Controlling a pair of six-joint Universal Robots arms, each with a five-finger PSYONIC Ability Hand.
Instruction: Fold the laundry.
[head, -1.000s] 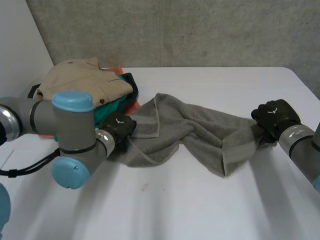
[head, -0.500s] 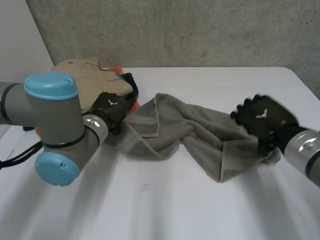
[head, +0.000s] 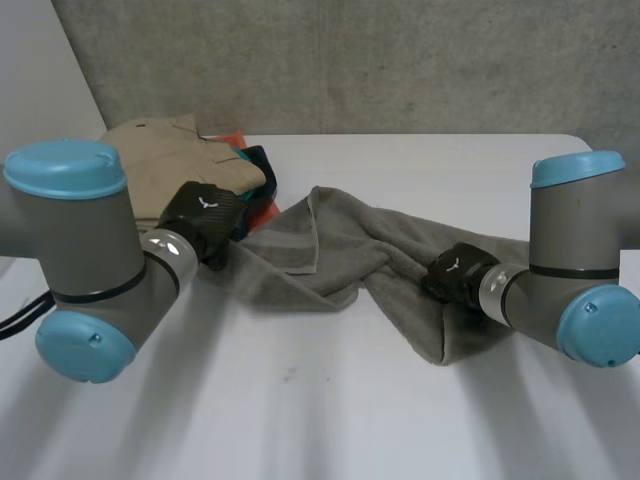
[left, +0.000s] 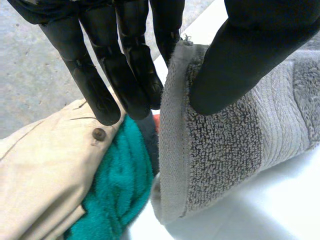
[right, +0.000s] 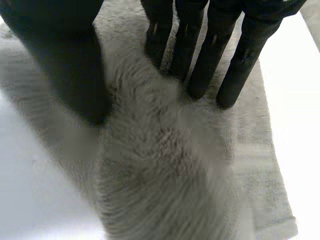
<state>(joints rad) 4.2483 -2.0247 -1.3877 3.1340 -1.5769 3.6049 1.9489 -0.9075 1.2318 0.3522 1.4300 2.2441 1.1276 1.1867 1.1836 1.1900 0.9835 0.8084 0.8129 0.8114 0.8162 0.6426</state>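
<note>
A grey towel (head: 340, 250) lies twisted and bunched across the middle of the white table (head: 300, 410), not yet spread flat and with no neat fold in it, so the job of folding the laundry looks to be at an early stage. The left robot hand (head: 205, 215) is at the towel's end nearest the clothes pile, where the left wrist view shows a hemmed corner pinched between its thumb (left: 235, 60) and its straight fingers (left: 125, 70). The right robot hand (head: 457, 272) rests on the towel's other half, close to a turned-over flap. In the right wrist view its fingers (right: 200, 75) are straight and spread away from the thumb (right: 70, 70), with the tips down on the pile of the cloth and nothing clasped. By the look of it, the towel has to be pulled out flat and squared before any fold can be made, and the rest of the heap waits its turn. That heap sits at the table's far corner, just beside the left robot hand: a beige garment (head: 165, 155) with a button (left: 99, 134) lies on top, with a teal cloth (left: 117, 185) and an orange piece (head: 262, 212) under it. The towel's pinched corner touches or overlaps this heap, which crowds the space on that side. A bare concrete wall (head: 350, 60) stands behind the table.
</note>
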